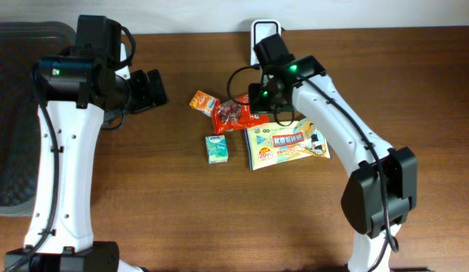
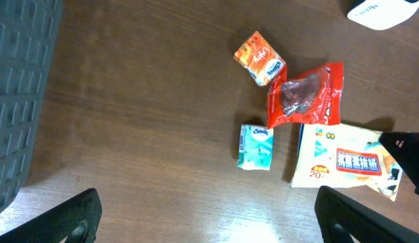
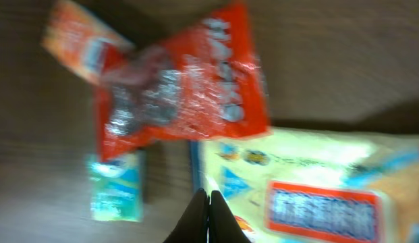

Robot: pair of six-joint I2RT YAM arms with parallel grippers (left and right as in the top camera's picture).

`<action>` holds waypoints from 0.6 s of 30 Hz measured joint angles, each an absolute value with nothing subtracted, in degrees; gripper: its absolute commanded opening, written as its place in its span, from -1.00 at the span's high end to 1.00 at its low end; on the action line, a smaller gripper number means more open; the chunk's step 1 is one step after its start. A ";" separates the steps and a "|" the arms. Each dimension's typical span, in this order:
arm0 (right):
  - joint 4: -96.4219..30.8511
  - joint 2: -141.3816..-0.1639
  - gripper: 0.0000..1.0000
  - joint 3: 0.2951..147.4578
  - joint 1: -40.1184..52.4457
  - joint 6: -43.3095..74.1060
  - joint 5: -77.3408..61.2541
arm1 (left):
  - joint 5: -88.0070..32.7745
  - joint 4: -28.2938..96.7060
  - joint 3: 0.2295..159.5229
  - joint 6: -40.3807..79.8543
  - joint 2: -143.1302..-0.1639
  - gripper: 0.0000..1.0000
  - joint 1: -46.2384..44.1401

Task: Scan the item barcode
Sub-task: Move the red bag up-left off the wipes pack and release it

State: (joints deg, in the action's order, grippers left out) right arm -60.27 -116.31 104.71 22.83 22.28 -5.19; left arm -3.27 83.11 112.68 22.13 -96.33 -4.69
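Observation:
Several packets lie mid-table: a small orange packet [image 1: 204, 101], a red snack packet [image 1: 234, 115], a green tissue pack [image 1: 216, 149] and a large yellow pack [image 1: 287, 144]. No barcode shows on any of them. My right gripper [image 1: 266, 98] hovers over the red packet and the yellow pack. In the blurred right wrist view it [image 3: 209, 200] is shut and empty, above the left edge of the yellow pack [image 3: 310, 196], with the red packet [image 3: 182, 94] ahead. My left gripper [image 1: 160, 89] is open and empty at the left, its fingers [image 2: 67, 219] spread wide over bare wood.
A white device [image 1: 264, 29], perhaps the scanner, stands at the table's back edge and shows in the left wrist view [image 2: 379, 12]. A dark grey mesh basket [image 1: 15, 113] fills the far left. The right arm's base [image 1: 381, 189] stands at the right.

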 measured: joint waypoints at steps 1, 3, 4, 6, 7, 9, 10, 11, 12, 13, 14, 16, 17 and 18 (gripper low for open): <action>-61.89 -116.42 0.91 104.62 22.33 22.33 -4.14 | -3.27 83.11 112.68 22.13 -96.33 -0.98 -4.69; -66.57 -116.53 0.91 104.18 20.95 22.74 -1.80 | -3.27 83.11 112.68 22.13 -96.33 -0.98 -4.69; -69.43 -116.53 0.91 103.50 19.79 23.00 -0.78 | -3.27 83.11 112.68 22.13 -96.33 -0.98 -4.69; -72.53 -116.57 0.92 101.82 17.61 23.55 0.43 | -3.27 83.11 112.68 22.13 -96.33 -0.98 -4.69; -73.34 -116.60 0.91 100.90 16.64 23.68 0.75 | -3.27 83.11 112.68 22.13 -96.33 -0.98 -4.69; -72.31 -116.60 0.91 98.13 15.11 23.81 1.32 | -3.27 83.11 112.68 22.13 -96.33 -0.99 -4.69; -70.52 -116.62 0.91 96.36 14.61 23.81 1.50 | -3.27 83.09 112.68 22.13 -96.33 -0.98 -4.69; -67.55 -116.64 0.91 93.86 14.31 23.86 1.45 | -3.27 83.13 112.68 22.13 -96.33 -0.98 -4.69; -64.84 -116.71 0.92 91.74 14.28 23.90 1.17 | -3.27 83.09 112.68 22.13 -96.33 -0.98 -4.69; -61.98 -116.75 0.92 89.67 14.33 23.97 0.45 | -3.27 83.11 112.68 22.13 -96.33 -0.99 -4.69; -58.81 -116.75 0.92 87.50 14.35 23.99 -0.43 | -3.27 83.11 112.68 22.13 -96.33 -0.98 -4.69; -54.74 -116.90 0.92 84.16 14.35 23.99 -2.04 | -3.27 83.09 112.68 22.13 -96.33 -0.98 -4.69; -53.52 -116.90 0.92 82.87 14.35 24.01 -2.37 | -3.27 83.13 112.68 22.13 -96.33 -0.98 -4.69; -53.45 -116.90 0.92 82.28 14.35 24.03 -2.48 | -3.27 83.11 112.68 22.13 -96.33 -0.98 -4.69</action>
